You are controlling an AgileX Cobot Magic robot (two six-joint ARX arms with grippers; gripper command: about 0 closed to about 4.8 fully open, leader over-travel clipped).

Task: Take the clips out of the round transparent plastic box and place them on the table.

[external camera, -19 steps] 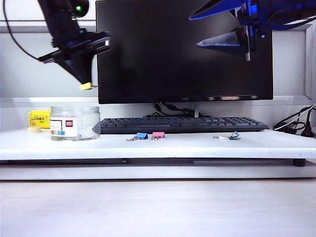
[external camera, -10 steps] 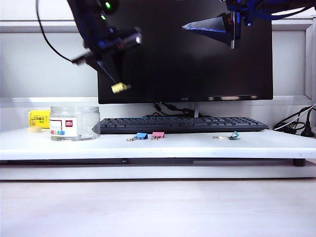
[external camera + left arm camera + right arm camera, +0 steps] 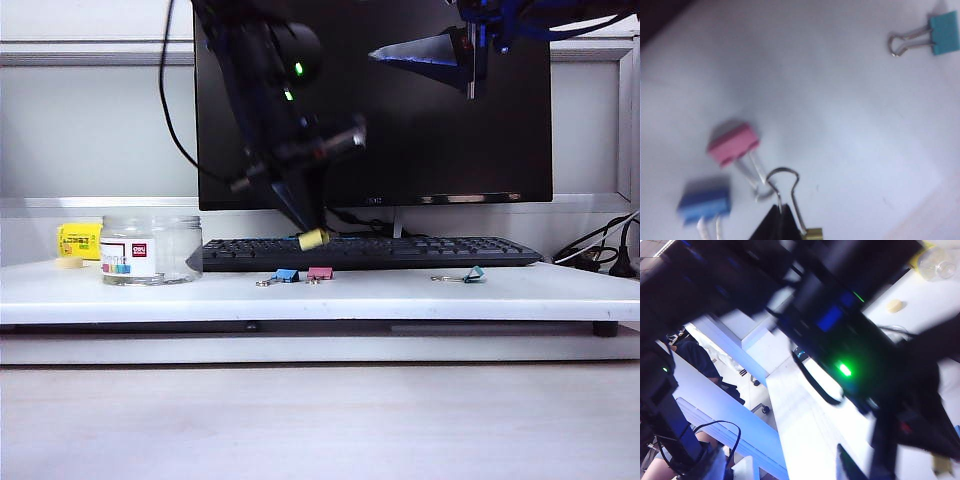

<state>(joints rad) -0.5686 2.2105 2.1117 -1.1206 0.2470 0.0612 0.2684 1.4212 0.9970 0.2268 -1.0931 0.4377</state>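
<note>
My left gripper (image 3: 306, 230) is shut on the wire handle of a yellow clip (image 3: 313, 239). It hangs in front of the keyboard, just above the blue and pink clips. The left wrist view shows the dark fingertips (image 3: 777, 222) pinching the silver loop, with the yellow clip (image 3: 813, 233) beside them over the white table (image 3: 850, 125). The round transparent plastic box (image 3: 150, 250) stands at the left of the table (image 3: 400, 297); I cannot make out what is in it. My right gripper (image 3: 368, 28) hovers high before the monitor, open and empty, with one finger (image 3: 425, 50) showing.
A blue clip (image 3: 287, 275), a pink clip (image 3: 320, 272) and a teal clip (image 3: 473, 274) lie on the table. Behind them are the keyboard (image 3: 400, 250) and the monitor (image 3: 450, 130). A yellow box (image 3: 78, 240) sits behind the jar. Cables (image 3: 600, 255) lie at the far right.
My left gripper has carried the yellow clip rightward and down, from above the jar to just over the blue and pink clips. The right gripper rose a little, then held still.
</note>
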